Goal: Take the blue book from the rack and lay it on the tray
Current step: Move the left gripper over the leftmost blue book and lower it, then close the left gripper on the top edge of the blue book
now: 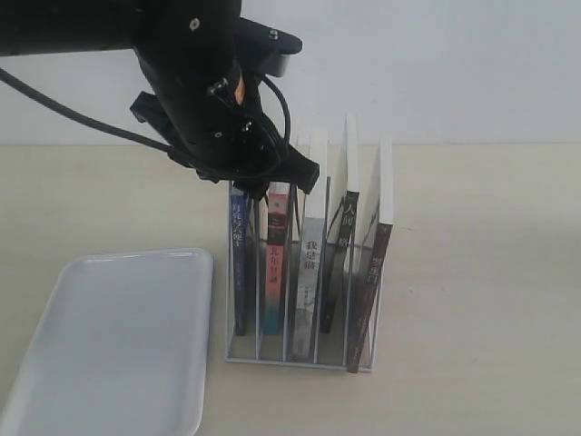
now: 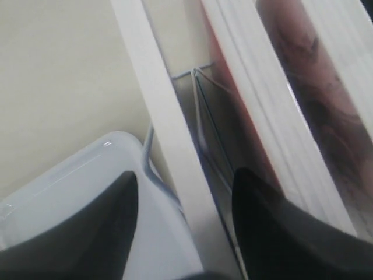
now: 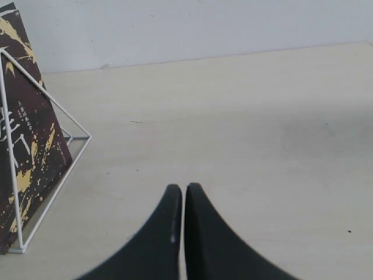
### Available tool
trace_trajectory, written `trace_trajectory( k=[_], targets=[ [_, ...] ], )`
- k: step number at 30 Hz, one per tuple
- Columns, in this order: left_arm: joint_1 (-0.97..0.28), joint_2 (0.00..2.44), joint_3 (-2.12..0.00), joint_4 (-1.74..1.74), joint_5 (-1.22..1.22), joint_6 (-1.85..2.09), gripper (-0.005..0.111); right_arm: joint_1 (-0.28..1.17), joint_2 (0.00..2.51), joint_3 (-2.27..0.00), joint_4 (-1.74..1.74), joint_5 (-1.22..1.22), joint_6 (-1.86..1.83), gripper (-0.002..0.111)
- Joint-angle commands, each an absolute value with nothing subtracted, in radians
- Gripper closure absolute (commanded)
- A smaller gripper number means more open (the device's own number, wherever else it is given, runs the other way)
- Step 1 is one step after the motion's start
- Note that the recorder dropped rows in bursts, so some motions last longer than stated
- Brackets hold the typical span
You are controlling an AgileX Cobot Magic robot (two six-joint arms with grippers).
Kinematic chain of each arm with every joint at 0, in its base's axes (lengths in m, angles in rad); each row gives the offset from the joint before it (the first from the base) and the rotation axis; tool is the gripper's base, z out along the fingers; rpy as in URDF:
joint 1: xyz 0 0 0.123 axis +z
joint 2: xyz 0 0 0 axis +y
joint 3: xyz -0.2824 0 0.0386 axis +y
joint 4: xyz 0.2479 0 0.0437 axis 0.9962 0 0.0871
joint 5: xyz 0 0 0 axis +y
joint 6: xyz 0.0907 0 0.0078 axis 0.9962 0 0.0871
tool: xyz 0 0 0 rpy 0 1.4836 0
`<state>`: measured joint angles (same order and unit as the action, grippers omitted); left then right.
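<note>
1. Nearest the exterior camera, a flat white translucent plastic tray [image 1: 109, 363] with rounded corners was recorded on the pale tabletop [image 1: 472, 272]. Nothing was seen lying on it.
2. Just beside the tray's right edge, but apart from it, a small white wire rack [image 1: 300, 361] was noted with five books in its slots.
3. The dark-blue-spined paperback, the blue book [image 1: 239, 263], was located in the leftmost slot, the one closest to the tray. It stood seated in the rack with its spine toward the camera.
4. A red-and-teal-spined book [image 1: 275, 263] was noted in the next slot.
5. The left gripper [image 2: 185, 175] was found above the blue book's top. In the left wrist view its jaws were spread, one black finger on each side of the white page edge [image 2: 169, 134]. A gap was visible on both sides, so no grip was judged to be made.
6. The right gripper [image 3: 182, 186] was seen only in its own wrist view. Its jaws were pressed together on nothing, over bare tabletop near the rack's end, where a dark brown, gold-flecked book [image 3: 26, 146] leaned.
7. Step in hand, as judged: approach for the grasp. Extraction had not begun.
8. Next move, as judged: the jaws are to be clenched on the top edge. A straight upward pull is then called for, to clear the wire dividers and the neighbouring book, before the book is turned flat over the tray.
</note>
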<state>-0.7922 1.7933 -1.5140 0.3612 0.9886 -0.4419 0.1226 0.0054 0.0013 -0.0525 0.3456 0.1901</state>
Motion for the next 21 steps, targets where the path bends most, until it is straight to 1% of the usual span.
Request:
trace_trajectory(
  k=[1, 4, 11, 14, 16, 21],
  targets=[
    [-0.79, 1.793, -1.52, 0.377, 0.969, -0.439, 0.059, 0.122, 0.0, 0.0, -0.057, 0.333, 0.184, 0.107],
    [-0.79, 1.793, -1.52, 0.382, 0.969, -0.447, 0.064, 0.122, 0.0, 0.0, -0.057, 0.333, 0.184, 0.107],
    [-0.79, 1.793, -1.52, 0.402, 0.967, -0.447, 0.09, 0.122, 0.0, 0.0, -0.057, 0.333, 0.184, 0.107],
    [-0.79, 1.793, -1.52, 0.404, 0.967, -0.447, 0.098, 0.122, 0.0, 0.0, -0.057, 0.333, 0.184, 0.107],
    [-0.79, 1.793, -1.52, 0.404, 0.967, -0.447, 0.101, 0.122, 0.0, 0.0, -0.057, 0.333, 0.184, 0.107],
    [-0.79, 1.772, -1.521, 0.408, 0.967, -0.46, 0.101, 0.122, 0.0, 0.0, -0.057, 0.333, 0.184, 0.107]
  ],
)
